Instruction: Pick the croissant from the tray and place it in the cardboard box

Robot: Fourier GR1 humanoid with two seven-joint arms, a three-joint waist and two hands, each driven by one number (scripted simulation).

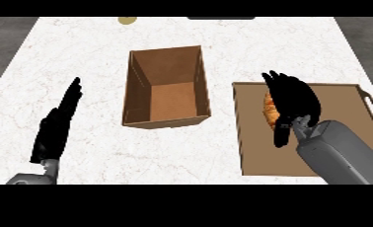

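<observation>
Head view: right robot hand (pixel 295 100) curls over croissant (pixel 270 108) on tray (pixel 255 157); grasp looks partial, may slip before cardboard box (pixel 166 85).

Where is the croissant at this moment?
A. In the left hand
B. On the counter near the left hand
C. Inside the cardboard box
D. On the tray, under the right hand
D: the croissant lies on the tray, partly hidden by the right hand; the box holds nothing.
</observation>
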